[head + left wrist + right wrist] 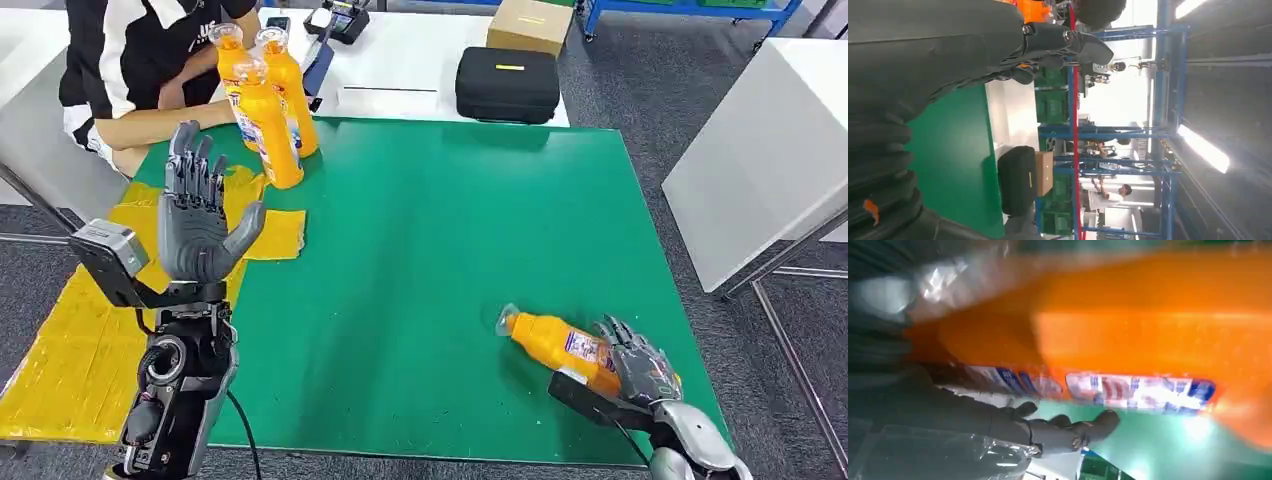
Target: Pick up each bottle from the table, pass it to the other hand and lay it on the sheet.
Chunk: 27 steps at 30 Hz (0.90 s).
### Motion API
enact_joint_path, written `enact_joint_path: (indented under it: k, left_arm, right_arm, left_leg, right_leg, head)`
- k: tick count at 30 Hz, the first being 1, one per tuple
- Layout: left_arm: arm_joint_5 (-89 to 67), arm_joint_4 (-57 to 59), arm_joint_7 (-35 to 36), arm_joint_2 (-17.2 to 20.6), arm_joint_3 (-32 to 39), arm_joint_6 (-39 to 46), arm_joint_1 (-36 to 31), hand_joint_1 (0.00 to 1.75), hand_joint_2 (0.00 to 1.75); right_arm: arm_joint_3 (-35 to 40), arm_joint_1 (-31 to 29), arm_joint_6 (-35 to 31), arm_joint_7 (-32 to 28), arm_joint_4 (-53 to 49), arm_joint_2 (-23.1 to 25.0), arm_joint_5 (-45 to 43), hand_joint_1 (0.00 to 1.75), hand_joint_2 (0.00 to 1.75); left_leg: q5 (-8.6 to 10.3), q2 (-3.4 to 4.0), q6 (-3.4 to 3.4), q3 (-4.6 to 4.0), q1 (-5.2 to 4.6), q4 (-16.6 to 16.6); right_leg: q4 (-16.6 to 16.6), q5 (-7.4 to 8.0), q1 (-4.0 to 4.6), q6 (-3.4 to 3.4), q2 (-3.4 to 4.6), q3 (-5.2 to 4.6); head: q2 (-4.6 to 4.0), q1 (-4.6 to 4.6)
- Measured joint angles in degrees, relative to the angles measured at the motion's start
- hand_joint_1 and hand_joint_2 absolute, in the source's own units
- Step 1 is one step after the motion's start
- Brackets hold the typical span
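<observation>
Step in hand: pickup. Right hand [640, 368] wraps its fingers around 1 orange bottle [558, 343] lying on the green desk [430, 260]. Left hand [200, 215] is raised, spread, holding nothing, yellow sheet [70, 350] beneath it. Next: lift, carry to the left hand.

orange bottle [560, 343] with blue-and-white label, green table [450, 250], yellow sheet [70, 350], black case [507, 84]
</observation>
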Motion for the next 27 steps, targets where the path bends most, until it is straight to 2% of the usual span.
enact_joint_path:
  k: [12, 15, 22, 27]
  left_arm:
    - [0.17, 2.56, 0.00, 0.00, 0.00, 0.02, -0.04, 0.00, 1.75]
    - [0.17, 2.84, 0.00, 0.00, -0.02, 0.02, -0.03, 0.00, 1.75]
    - [0.17, 2.95, 0.00, 0.00, -0.02, 0.00, -0.03, 0.00, 1.75]
    - [-0.20, 3.15, 0.22, 0.00, -0.02, 0.00, 0.01, 0.00, 1.75]
  right_arm:
    - [-0.46, -3.45, -4.42, -0.57, 5.31, 1.22, 2.82, 1.75, 1.75]
    - [-0.46, -3.87, -5.86, -0.50, 5.35, 2.06, 2.88, 1.75, 1.75]
    - [-0.46, -4.48, -6.45, -0.41, 5.37, 3.37, 2.86, 1.75, 1.75]
    - [-0.39, -4.69, -10.43, -0.50, 4.45, 5.45, 1.68, 1.75, 1.75]
  left_leg:
    - [-0.04, 0.12, 0.11, 0.36, 0.00, 0.00]
    - [0.06, 0.12, 0.09, 0.33, 0.00, 0.00]
    - [0.19, 0.14, 0.19, 0.28, 0.02, 0.00]
    - [0.20, 0.13, 0.20, 0.13, 0.01, 0.00]
  right_leg:
    - [-0.15, 0.02, -0.01, 0.01, 0.05, 0.44]
    - [-0.14, 0.14, 0.00, 0.02, 0.06, 0.98]
    - [-0.13, 0.32, 0.01, 0.07, 0.09, 0.90]
    - [-0.11, 0.34, 0.01, 0.09, 0.09, 0.85]
  head:
    - [0.00, 0.04]
    - [0.00, 0.02]
    - [0.00, 0.02]
    - [0.00, 0.02]
